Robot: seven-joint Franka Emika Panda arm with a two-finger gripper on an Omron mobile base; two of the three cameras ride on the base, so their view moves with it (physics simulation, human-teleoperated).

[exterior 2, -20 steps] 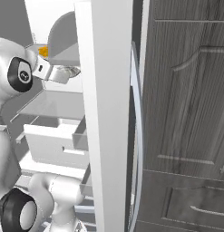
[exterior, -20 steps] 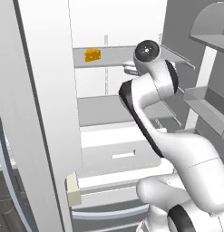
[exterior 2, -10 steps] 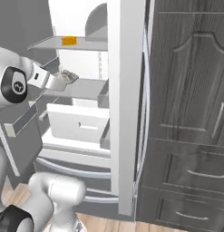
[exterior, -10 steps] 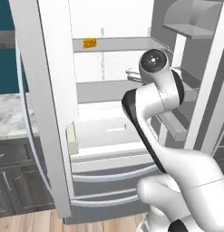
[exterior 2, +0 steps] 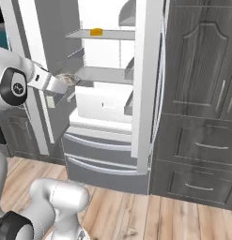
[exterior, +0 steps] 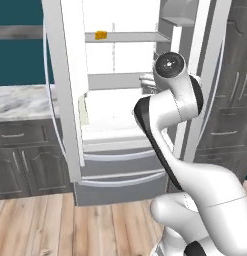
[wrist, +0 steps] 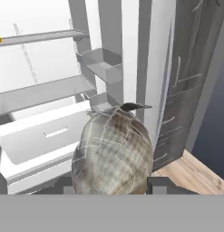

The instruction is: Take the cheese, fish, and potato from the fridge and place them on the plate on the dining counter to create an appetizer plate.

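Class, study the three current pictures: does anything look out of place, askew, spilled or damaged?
Nothing is spilled or damaged. The fridge doors stand open, the cheese sits upright on the top shelf, and the hand holds the fish in front of the fridge, as the job requires.

Fridge (exterior 2: 105, 105) doors stand wide open, and the mouth between them is clear at centre frame in the right base view. The pincer (exterior 2: 65, 80) sits just outside that mouth at left centre, closed on the fish (wrist: 113, 152), which blocks the middle of the hand view. The right door (exterior 2: 146, 79) hems the right side, with dark cabinets (exterior 2: 202, 93) just beyond. The cheese (exterior 2: 96, 32) sits alone on the top shelf. Wooden floor (exterior 2: 150, 215) is open below.
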